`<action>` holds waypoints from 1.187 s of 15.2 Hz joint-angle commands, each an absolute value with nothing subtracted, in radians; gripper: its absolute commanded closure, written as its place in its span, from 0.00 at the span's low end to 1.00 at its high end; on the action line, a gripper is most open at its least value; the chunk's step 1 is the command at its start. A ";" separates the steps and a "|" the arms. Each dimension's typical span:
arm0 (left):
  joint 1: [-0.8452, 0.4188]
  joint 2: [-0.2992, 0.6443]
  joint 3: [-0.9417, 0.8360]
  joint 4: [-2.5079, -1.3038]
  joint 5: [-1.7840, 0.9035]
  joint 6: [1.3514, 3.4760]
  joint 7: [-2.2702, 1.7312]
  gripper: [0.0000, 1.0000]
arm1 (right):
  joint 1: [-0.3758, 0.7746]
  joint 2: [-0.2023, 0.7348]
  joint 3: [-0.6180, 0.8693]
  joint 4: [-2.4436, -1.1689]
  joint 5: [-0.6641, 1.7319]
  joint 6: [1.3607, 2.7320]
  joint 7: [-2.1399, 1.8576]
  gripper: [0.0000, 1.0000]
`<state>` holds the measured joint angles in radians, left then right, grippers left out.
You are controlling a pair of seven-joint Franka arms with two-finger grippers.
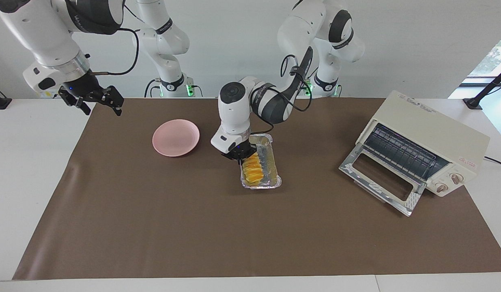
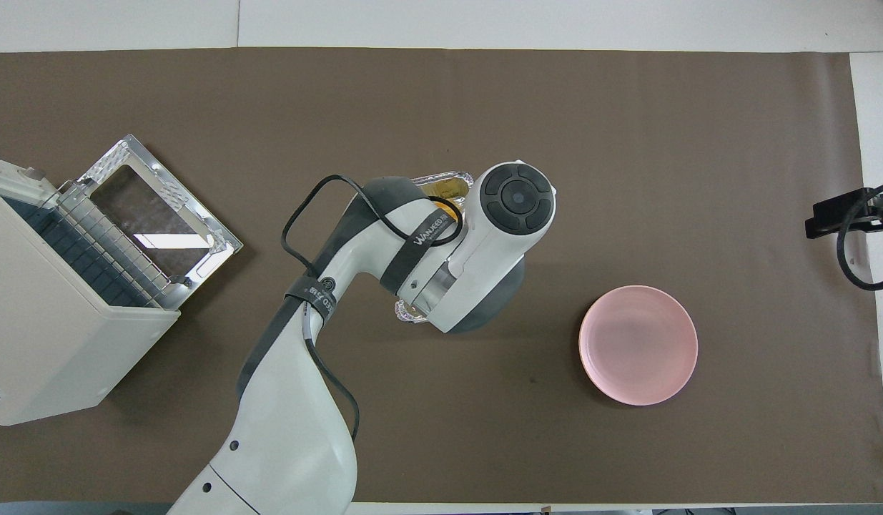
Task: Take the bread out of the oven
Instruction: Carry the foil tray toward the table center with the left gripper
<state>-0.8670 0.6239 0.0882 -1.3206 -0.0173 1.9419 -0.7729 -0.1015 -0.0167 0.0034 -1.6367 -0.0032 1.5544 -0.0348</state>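
Now, reading the facing view from nine o'clock round to three: the right gripper [image 1: 97, 98] waits spread wide, off the mat's corner; the pink plate [image 1: 176, 137] lies bare. The left gripper [image 1: 239, 155] pinches the foil tray [image 1: 270, 162] by its rim, probably to spare the bread [image 1: 252, 170] inside. The oven [image 1: 426, 142] gapes at three o'clock. Overhead, the arm hides the bread and nearly all the tray.

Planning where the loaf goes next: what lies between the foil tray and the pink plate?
Only bare brown mat separates the foil tray from the pink plate; the facing view shows this best.
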 commanded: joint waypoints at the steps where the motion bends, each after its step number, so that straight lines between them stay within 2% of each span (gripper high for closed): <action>1: -0.903 0.632 0.107 -1.295 0.003 1.922 -0.767 1.00 | -0.109 -0.031 0.011 -1.647 -0.011 1.545 -0.040 0.00; 6: -0.905 0.634 0.104 -1.299 -0.002 1.960 -0.767 1.00 | -0.109 -0.031 0.011 -1.647 -0.011 1.545 -0.040 0.00; 9: -0.922 0.684 0.106 -1.299 0.000 1.994 -0.773 1.00 | -0.109 -0.031 0.011 -1.647 -0.011 1.545 -0.040 0.00; 18: -0.923 0.686 0.103 -1.304 -0.009 2.017 -0.773 1.00 | -0.109 -0.031 0.011 -1.647 -0.011 1.545 -0.040 0.00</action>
